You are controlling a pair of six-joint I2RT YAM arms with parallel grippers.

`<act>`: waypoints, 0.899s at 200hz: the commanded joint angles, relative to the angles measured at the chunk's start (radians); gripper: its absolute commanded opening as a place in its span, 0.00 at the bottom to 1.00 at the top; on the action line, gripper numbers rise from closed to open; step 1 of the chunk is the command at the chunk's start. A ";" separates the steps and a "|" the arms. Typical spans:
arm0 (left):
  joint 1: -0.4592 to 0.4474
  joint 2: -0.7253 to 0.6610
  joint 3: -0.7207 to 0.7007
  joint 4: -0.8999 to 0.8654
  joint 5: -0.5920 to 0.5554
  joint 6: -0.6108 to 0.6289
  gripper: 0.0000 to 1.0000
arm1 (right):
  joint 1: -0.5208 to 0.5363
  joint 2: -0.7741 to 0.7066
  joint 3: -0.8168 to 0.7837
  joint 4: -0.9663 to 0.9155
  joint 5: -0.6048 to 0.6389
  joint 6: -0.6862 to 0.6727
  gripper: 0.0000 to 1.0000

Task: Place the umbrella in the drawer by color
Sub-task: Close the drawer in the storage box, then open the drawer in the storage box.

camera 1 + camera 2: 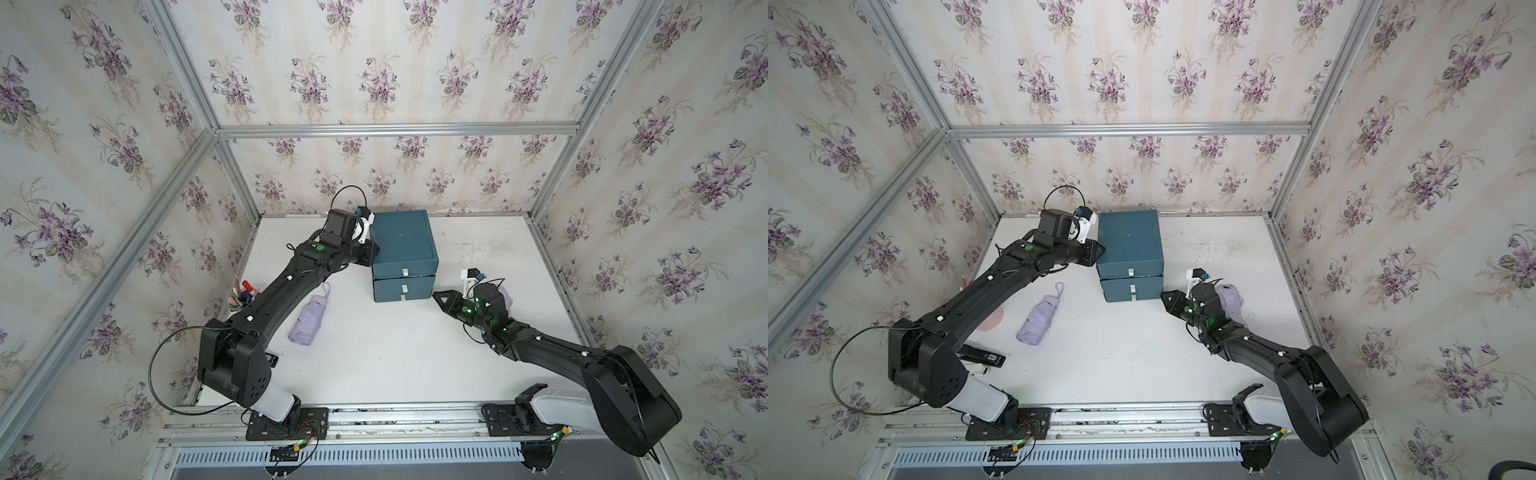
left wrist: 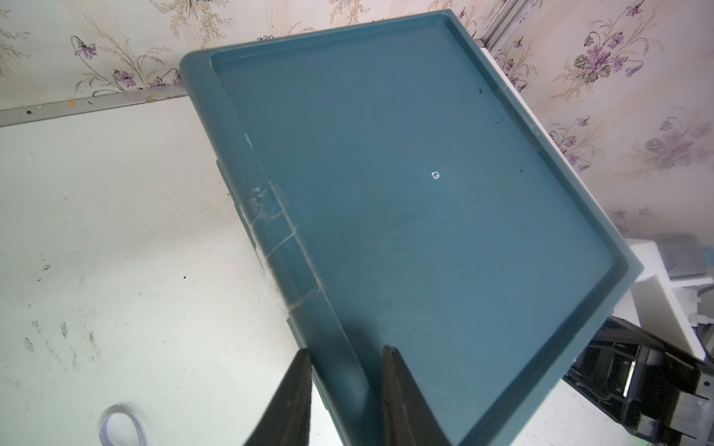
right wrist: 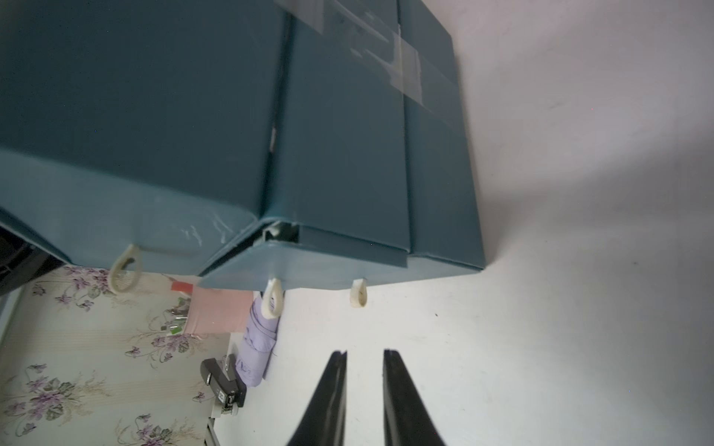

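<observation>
A teal drawer unit (image 1: 403, 245) (image 1: 1129, 245) stands at the back middle of the table, with three drawers and white loop pulls (image 3: 272, 297). A slit shows between its top and middle drawers. A folded lilac umbrella (image 1: 309, 318) (image 1: 1038, 318) (image 3: 257, 347) lies left of the unit. A second lilac umbrella (image 1: 1231, 301) lies behind my right wrist. My left gripper (image 2: 347, 352) straddles the raised rim (image 2: 328, 309) on the unit's left top edge and is closed on it. My right gripper (image 3: 365, 352) (image 1: 436, 296) hangs narrowly open and empty by the unit's front right corner, near the lowest pull (image 3: 358, 293).
A pink cup of pens (image 1: 243, 295) (image 3: 216, 312) stands at the table's left edge. A black stapler (image 1: 982, 355) (image 3: 224, 382) lies near the left arm's base. Aluminium frame posts and papered walls close in the table on three sides.
</observation>
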 commanded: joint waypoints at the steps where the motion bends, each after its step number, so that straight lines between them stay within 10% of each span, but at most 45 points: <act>1: 0.000 0.020 -0.030 -0.366 -0.023 0.041 0.30 | 0.001 0.057 0.032 0.159 0.010 0.049 0.21; 89: 0.000 0.010 -0.057 -0.371 -0.007 0.068 0.30 | 0.086 0.169 0.112 0.226 0.034 0.073 0.18; 131: 0.001 0.014 -0.058 -0.365 -0.019 0.017 0.32 | 0.185 0.158 -0.009 0.272 0.098 0.143 0.47; 180: 0.000 0.014 -0.119 -0.308 0.006 -0.177 0.35 | 0.203 0.320 -0.031 0.466 0.063 0.243 0.54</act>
